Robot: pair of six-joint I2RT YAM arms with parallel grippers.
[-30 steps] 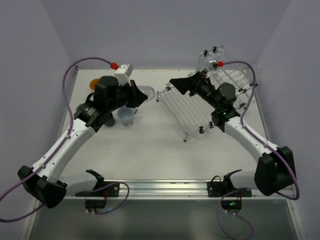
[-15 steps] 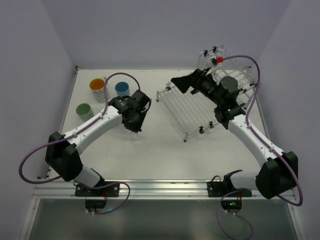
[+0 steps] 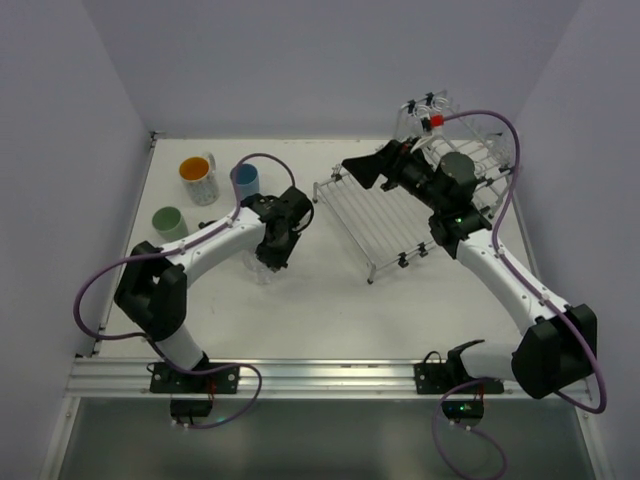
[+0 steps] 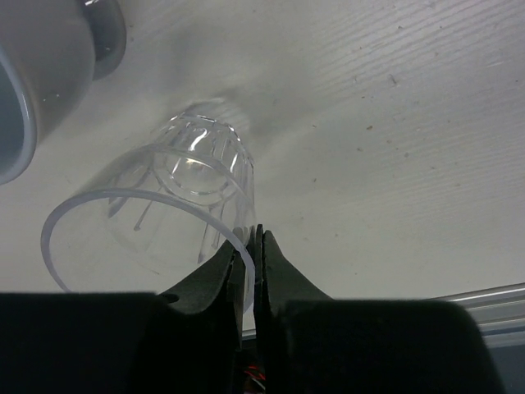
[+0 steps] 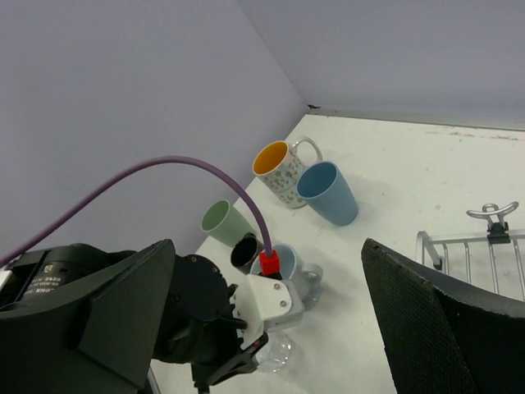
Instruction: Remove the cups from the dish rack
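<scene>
The left pincer (image 4: 253, 240) is closed on the wall of a clear glass (image 4: 156, 205), with one finger inside the rim and one outside. The glass stands upright on the table (image 3: 330, 310), left of the dish rack (image 3: 385, 215) and apart from it. The right pincer (image 3: 364, 170) hangs near the rack's far-left corner, jaws spread wide, holding nothing. An orange-lined mug (image 3: 197, 178), a blue mug (image 3: 245, 179) and a green cup (image 3: 168, 222) stand upright at the table's far left.

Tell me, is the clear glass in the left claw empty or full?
Empty: the left wrist view shows straight through the clear glass to its ribbed base, nothing inside.
</scene>
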